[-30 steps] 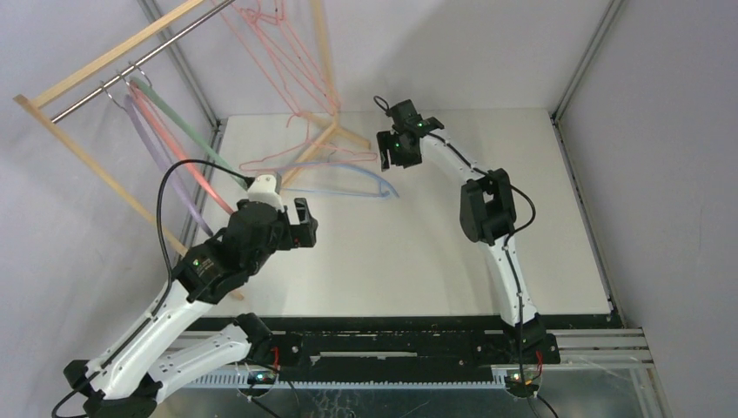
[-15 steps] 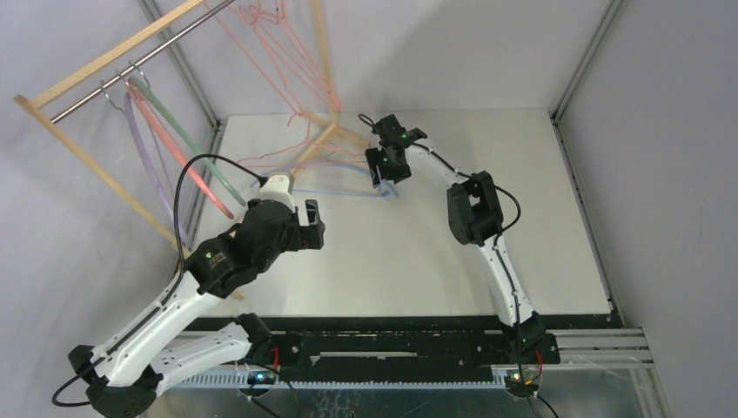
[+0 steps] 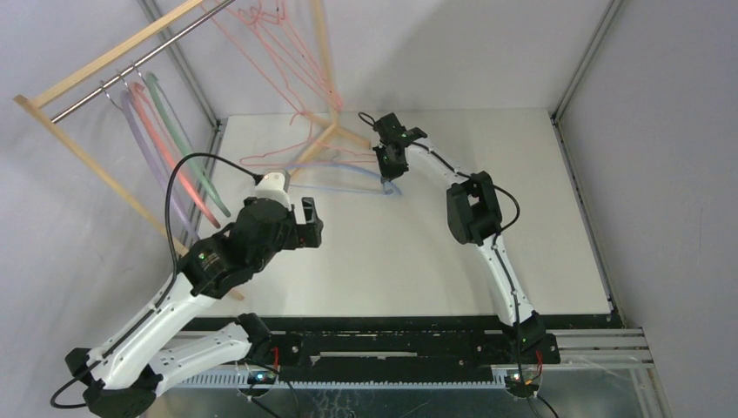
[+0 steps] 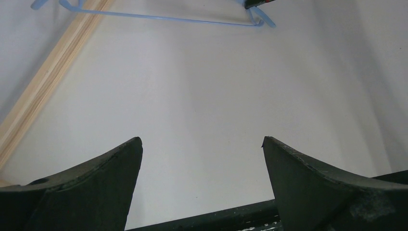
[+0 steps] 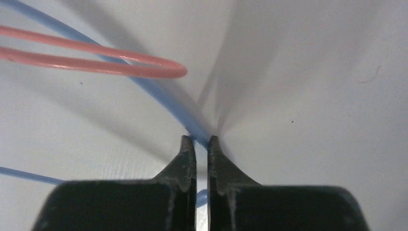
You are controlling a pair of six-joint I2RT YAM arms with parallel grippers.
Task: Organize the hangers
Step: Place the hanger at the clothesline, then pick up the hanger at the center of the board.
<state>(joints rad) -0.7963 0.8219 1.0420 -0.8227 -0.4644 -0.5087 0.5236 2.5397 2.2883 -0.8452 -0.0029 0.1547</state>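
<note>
1. at the far left of the white table (image 3: 522, 218), beside the light wooden rack frame (image 4: 48, 79), lies the thin blue wire hanger (image 4: 159, 17); a pink wire hanger (image 5: 96, 65) crosses over it.
2. your right gripper (image 5: 201, 142) reaches far forward, tips clamped on the blue wire; your left gripper (image 4: 202, 142) hovers, fingers wide apart.
3. only the right wrist view shows that pinch.

Rack (image 3: 104, 59): off the table's (image 3: 435, 252) far-left corner, one foot up on the table.
Rod, near end: thick hangers (image 3: 165, 148) hanging side by side.
Rod, far end: bunched hangers (image 3: 278, 43) hanging.
Table, far left: wire hanger (image 5: 120, 68) flat by that foot, curved hanger (image 5: 168, 104) under its tip.
Right gripper (image 5: 202, 140): down at the curved hanger's right end, rod between the jaws.
Left gripper (image 4: 202, 144): over the near-left table, well apart from both.
</note>
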